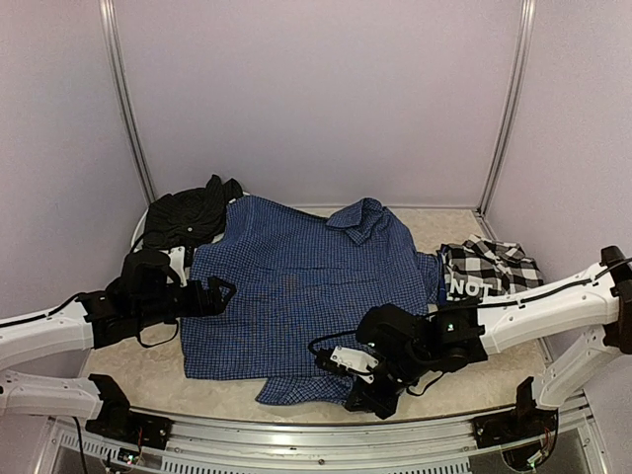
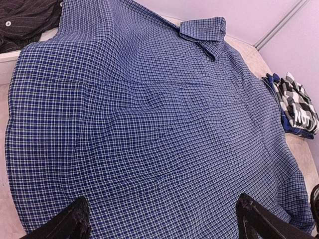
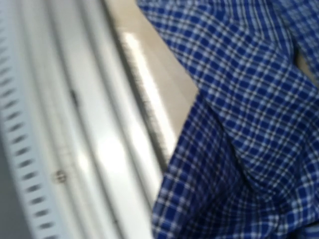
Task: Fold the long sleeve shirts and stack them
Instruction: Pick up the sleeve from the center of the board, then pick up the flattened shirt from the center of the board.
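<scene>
The blue shirt with fine dark check (image 1: 301, 286) lies spread out, a folded sleeve at the back. It fills the left wrist view (image 2: 149, 124). My left gripper (image 1: 223, 293) is open and empty at the shirt's left edge, its fingertips (image 2: 70, 221) wide apart well above the cloth. My right gripper (image 1: 367, 393) is at the shirt's front hem. In the right wrist view the blue cloth (image 3: 249, 124) bunches up close to the lens and hides the fingers, as if it is held. The plain black shirt (image 1: 188, 212) lies crumpled at the back left. The black-and-white check shirt (image 1: 489, 269) lies at the right.
The table's front metal rail (image 1: 326, 434) runs just below the right gripper and shows blurred in the right wrist view (image 3: 99, 149). Lilac walls with metal posts (image 1: 128, 109) close off the back and sides. Bare beige tabletop (image 1: 148, 380) shows at the front left.
</scene>
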Motion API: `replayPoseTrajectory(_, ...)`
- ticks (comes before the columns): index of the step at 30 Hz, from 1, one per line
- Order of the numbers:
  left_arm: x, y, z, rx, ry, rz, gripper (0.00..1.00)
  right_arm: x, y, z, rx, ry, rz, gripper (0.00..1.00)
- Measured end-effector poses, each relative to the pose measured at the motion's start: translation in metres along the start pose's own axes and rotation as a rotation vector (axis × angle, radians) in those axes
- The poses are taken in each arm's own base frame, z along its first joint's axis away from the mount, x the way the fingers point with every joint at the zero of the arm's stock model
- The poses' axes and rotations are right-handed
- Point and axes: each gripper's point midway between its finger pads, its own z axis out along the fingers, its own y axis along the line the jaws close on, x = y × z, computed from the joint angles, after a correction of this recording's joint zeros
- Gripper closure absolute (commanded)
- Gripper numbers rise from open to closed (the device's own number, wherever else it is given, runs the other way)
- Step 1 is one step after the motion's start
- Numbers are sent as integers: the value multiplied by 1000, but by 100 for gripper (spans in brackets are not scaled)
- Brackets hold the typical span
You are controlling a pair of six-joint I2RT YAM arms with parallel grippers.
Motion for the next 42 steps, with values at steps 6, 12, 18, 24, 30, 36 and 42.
replayPoseTrajectory(6,3,2,0,-6,12,4,3,0,16,-19,-64,-36,-14,100)
replayPoseTrajectory(12,10,-9,-1,31,35,20,4,-23,8,-55,14,-178,4,100)
replayPoseTrajectory(18,34,-24,-3,83,101,13,8,-40,-33,-87,143,-304,137,100)
replayPoseTrajectory(24,75,-17,-7,59,221,-36,10,-24,-80,-87,250,-289,311,100)
replayPoseTrajectory(30,103,-24,-19,33,333,-14,11,-16,-113,-84,310,-265,425,100)
replayPoseTrajectory(36,100,-52,-22,-23,443,75,12,-15,-123,-85,306,-270,461,100)
replayPoseTrajectory(42,92,-70,-8,-81,530,231,12,-8,-117,-72,246,-258,447,100)
